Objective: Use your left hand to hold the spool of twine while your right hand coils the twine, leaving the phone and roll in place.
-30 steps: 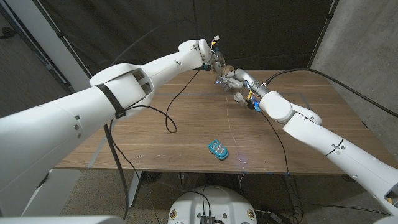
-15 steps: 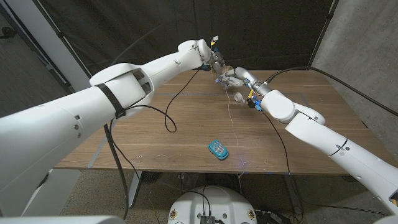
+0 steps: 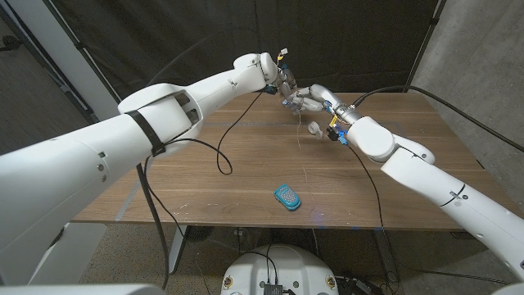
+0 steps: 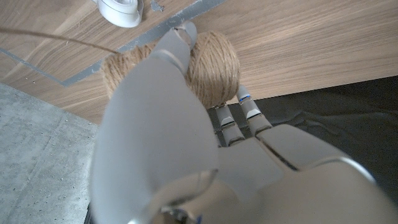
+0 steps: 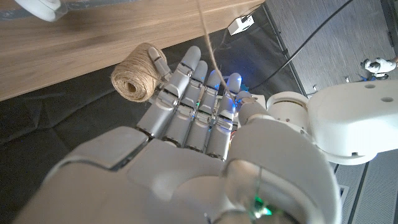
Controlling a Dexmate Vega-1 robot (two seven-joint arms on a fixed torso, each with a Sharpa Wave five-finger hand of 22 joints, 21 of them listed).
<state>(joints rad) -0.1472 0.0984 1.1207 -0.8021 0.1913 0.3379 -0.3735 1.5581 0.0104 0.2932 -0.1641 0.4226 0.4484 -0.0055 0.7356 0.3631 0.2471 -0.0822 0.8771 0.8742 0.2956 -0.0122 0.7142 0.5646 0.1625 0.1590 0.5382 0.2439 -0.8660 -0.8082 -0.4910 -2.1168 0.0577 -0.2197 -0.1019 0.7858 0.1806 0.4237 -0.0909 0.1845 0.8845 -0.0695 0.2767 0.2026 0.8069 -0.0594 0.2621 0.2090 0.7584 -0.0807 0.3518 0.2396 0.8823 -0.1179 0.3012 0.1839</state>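
Nearest you, the phone is lying face up on the surface, near its front edge. Further back, the white roll is sitting just beside your right robot hand. At the far edge, your left robot hand is holding the spool of twine above the surface. Your right robot hand is reaching in close, a strand of twine running across its fingers; can't tell if it's gripping.
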